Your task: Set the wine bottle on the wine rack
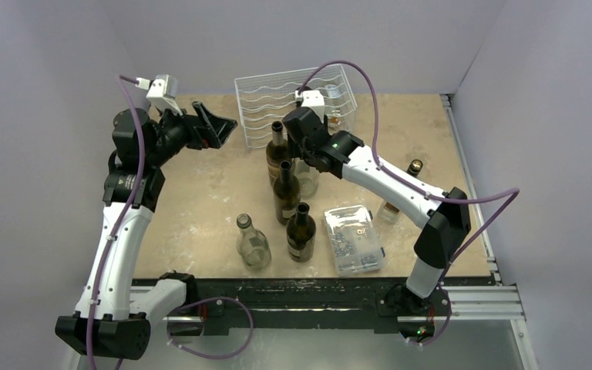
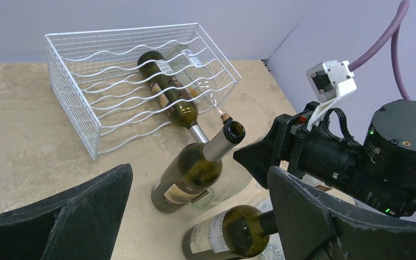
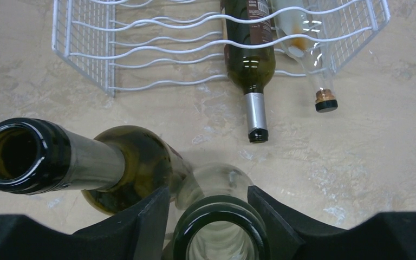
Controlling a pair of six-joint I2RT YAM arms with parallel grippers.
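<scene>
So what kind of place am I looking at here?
Most likely a robotics lab test cell, not a home: plain grey walls box in a bare wooden tabletop, two robot arms are bolted to a metal rail, and wine bottles and a wire rack sit out like props.

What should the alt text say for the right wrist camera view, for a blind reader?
The right claw straddles the open mouth of an upright clear bottle, a finger on each side. A dark green bottle stands left; beyond, the white wire rack holds a dark bottle and a corked clear one lying down, necks poking out.
</scene>
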